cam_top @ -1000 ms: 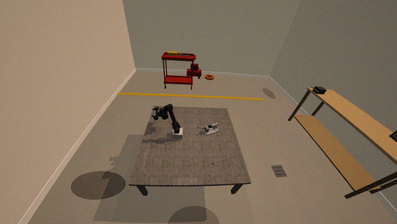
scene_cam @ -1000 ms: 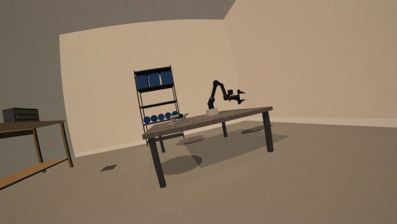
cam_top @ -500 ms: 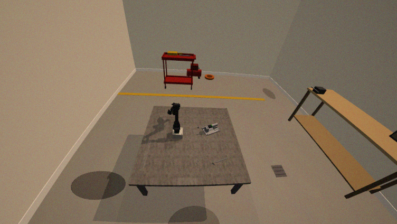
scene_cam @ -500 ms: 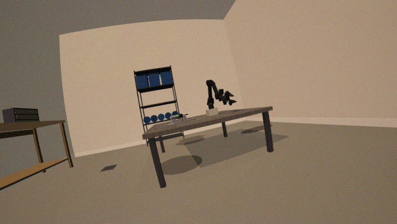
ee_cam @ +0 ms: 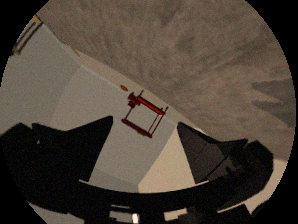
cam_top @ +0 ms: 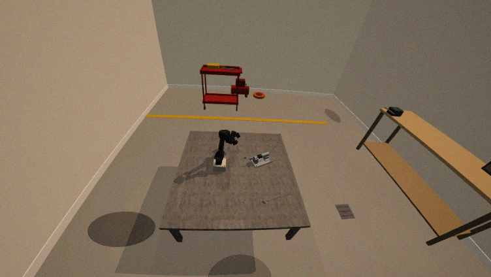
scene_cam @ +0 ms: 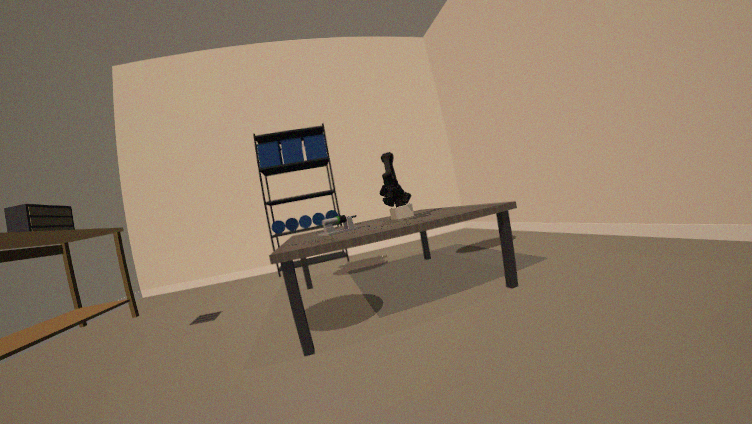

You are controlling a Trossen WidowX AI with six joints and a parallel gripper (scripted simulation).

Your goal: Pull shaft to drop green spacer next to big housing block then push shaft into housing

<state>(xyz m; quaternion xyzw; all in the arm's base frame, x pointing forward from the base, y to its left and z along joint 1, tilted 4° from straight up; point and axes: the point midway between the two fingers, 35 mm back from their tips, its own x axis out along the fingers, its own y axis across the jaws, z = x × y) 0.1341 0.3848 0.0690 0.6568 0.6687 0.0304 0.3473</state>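
The shaft assembly sits on a pale base plate (cam_top: 262, 164) right of the arm's base in the top view. The whitish housing block (cam_top: 266, 155) (scene_cam: 330, 222) is at its far right end. The green spacer (cam_top: 262, 155) (scene_cam: 339, 218) shows as a small green band beside the housing, with dark parts on its other side. The shaft's thin outer end points towards the arm. Single spacers and any gap are too small to tell. My gripper (cam_top: 237, 138) (ee_cam: 146, 122) is open and empty, raised above the table, left of and higher than the assembly.
The wooden table (cam_top: 213, 206) (scene_cam: 421, 220) carries the arm's white base (cam_top: 219, 164) (scene_cam: 401, 212). A thin rod (cam_top: 276, 198) with a dark end lies nearer the table's front. Beyond the table stands a red cart (cam_top: 221, 99) (ee_cam: 150, 106).
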